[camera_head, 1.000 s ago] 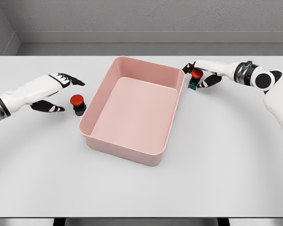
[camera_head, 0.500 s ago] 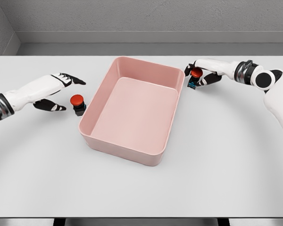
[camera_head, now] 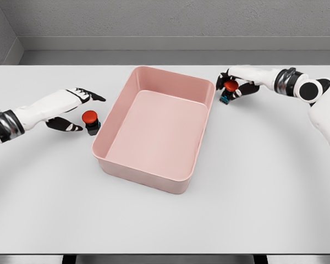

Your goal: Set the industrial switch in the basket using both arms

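both hands have been brought closer to their red-capped switches beside the pink basket (camera_head: 154, 176).
right hand (camera_head: 236, 85) fingers are curled around the right switch (camera_head: 228, 91); left hand (camera_head: 71, 107) fingers are spread, the left switch (camera_head: 90, 121) between them, ungrasped.

The left hand (camera_head: 71, 107) is sliding in along the desk, its fingers now bracketing the left red-button switch (camera_head: 90, 121) much more closely than a second ago. Over on the right, the right hand (camera_head: 237, 83) has tightened up, fingers drawn in snug around the other switch (camera_head: 229, 89) beside the basket.
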Robot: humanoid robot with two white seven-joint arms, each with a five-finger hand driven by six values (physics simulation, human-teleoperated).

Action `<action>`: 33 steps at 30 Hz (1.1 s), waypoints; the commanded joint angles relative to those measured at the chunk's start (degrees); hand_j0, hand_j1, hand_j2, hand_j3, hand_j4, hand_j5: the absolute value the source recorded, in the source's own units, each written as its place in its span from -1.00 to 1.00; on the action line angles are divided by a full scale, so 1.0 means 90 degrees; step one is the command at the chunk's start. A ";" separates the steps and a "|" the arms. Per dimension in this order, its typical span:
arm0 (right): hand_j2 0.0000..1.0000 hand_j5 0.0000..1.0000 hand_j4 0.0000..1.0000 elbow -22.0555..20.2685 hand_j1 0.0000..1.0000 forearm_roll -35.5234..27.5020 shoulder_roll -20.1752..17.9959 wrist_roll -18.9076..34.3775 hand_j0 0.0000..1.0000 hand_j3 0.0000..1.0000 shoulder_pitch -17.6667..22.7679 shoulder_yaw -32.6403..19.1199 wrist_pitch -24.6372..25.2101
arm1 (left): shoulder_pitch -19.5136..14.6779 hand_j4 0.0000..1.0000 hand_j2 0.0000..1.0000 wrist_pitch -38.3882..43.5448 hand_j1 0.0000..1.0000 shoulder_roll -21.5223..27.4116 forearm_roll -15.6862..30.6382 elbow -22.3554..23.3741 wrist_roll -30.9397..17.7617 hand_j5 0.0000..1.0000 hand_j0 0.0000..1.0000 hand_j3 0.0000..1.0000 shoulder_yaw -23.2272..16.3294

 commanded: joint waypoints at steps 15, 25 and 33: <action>-0.08 -0.08 -0.08 -0.0386 -0.08 -0.0046 -0.0311 0.0136 -0.08 -0.08 -0.0088 -0.0078 0.0016 | 0.0010 0.54 0.54 0.0008 0.54 -0.0028 0.0045 0.0033 -0.0118 0.54 0.54 0.54 -0.0062; -0.16 -0.16 -0.16 -0.0923 -0.16 -0.0065 -0.0722 0.0165 -0.16 -0.16 -0.0088 -0.0107 0.0016 | 0.0010 0.46 0.46 0.0008 0.46 -0.0028 0.0055 0.0013 -0.0118 0.46 0.46 0.46 -0.0081; -0.16 -0.16 -0.16 -0.1577 -0.16 -0.0075 -0.1063 0.0165 -0.16 -0.16 0.0000 -0.0078 0.0016 | 0.0019 0.39 0.39 0.0008 0.39 -0.0028 0.0084 -0.0046 -0.0225 0.39 0.39 0.39 -0.0081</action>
